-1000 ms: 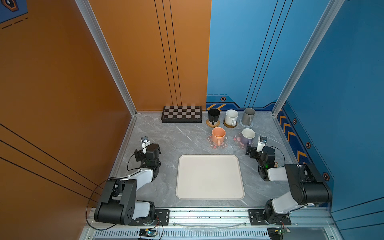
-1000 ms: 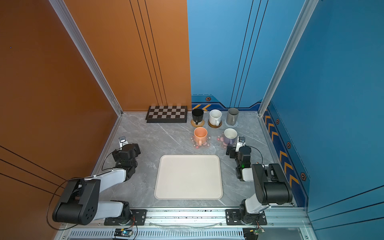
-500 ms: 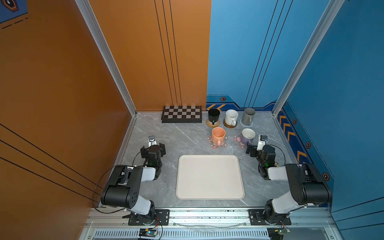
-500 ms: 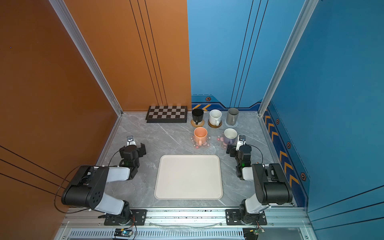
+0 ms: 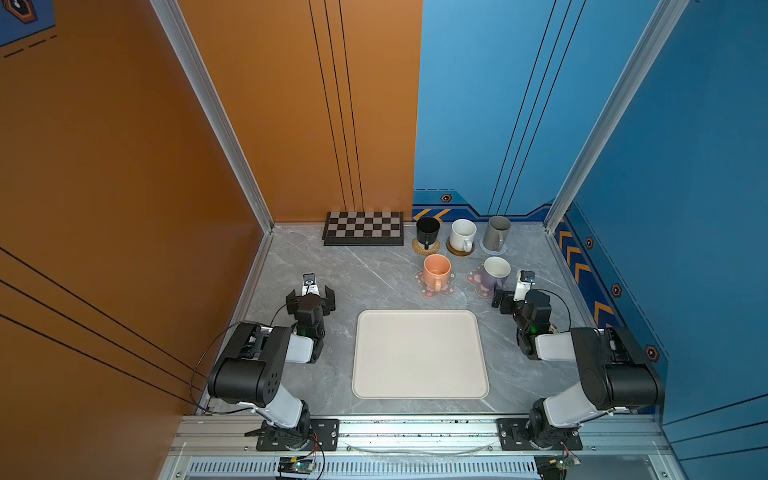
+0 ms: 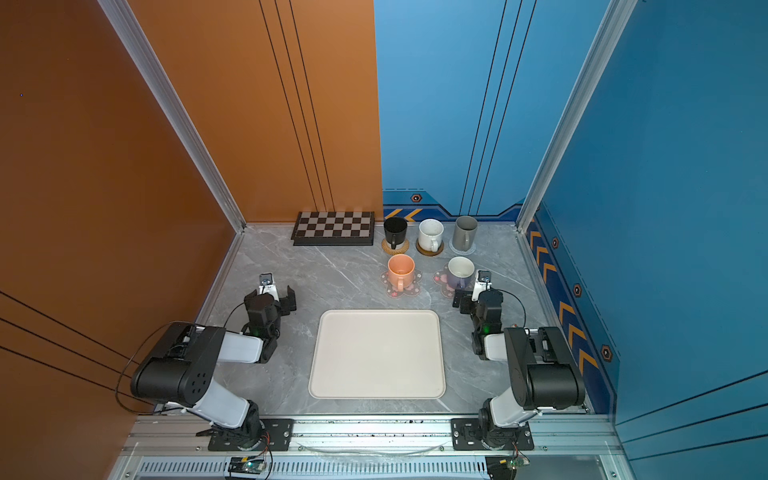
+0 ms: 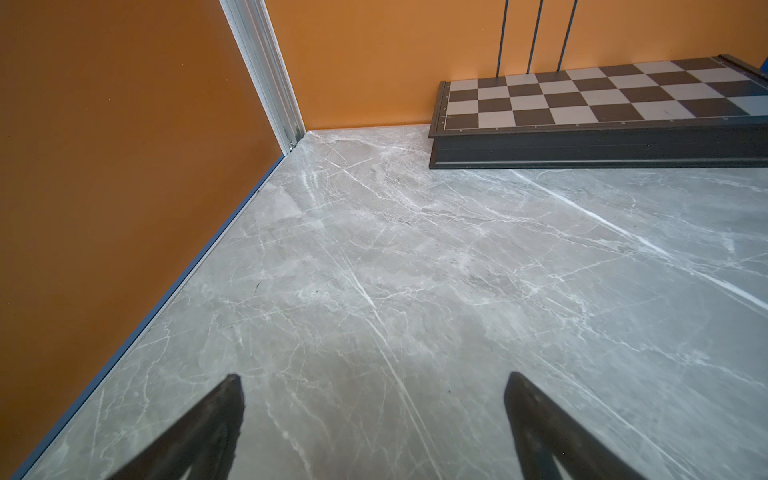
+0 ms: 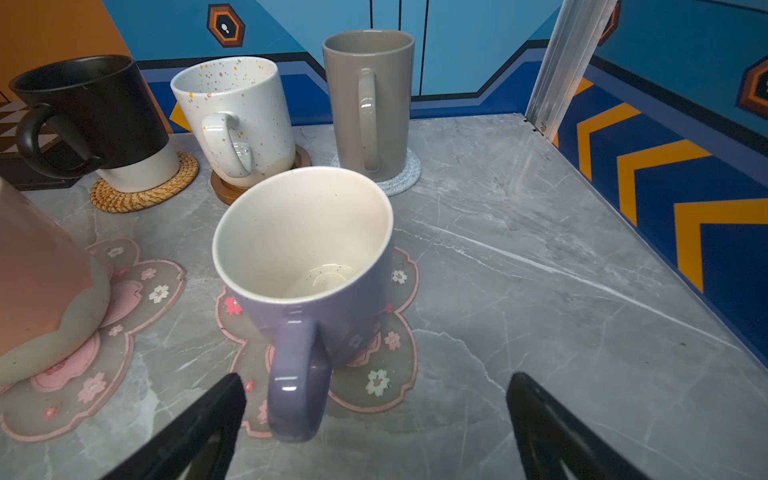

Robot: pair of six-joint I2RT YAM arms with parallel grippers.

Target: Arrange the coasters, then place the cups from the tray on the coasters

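The cream tray (image 5: 419, 353) lies empty at the front middle. Behind it five cups stand on coasters: the black cup (image 5: 427, 230) on tan rattan (image 5: 426, 249), the white speckled cup (image 5: 462, 233) on dark wood (image 8: 222, 189), and the tall grey cup (image 5: 496, 232) on grey-blue weave (image 8: 401, 176). The peach cup (image 5: 436, 270) and the lavender cup (image 8: 303, 266) each rest on a pink blossom coaster (image 8: 374, 374). My right gripper (image 8: 376, 377) is open just short of the lavender cup's handle, not touching it. My left gripper (image 7: 374, 377) hangs open over bare marble left of the tray.
A black-and-white chessboard (image 5: 363, 227) lies against the back wall, left of the cups. Orange wall (image 7: 104, 187) stands close on my left gripper's side, blue wall (image 8: 685, 166) on the right gripper's side. A metal rail (image 5: 415, 428) runs along the front edge.
My left arm has swung from the left wall in towards the tray, its gripper now pointing at the back wall. The right gripper has barely moved. Cups and coasters are unchanged.
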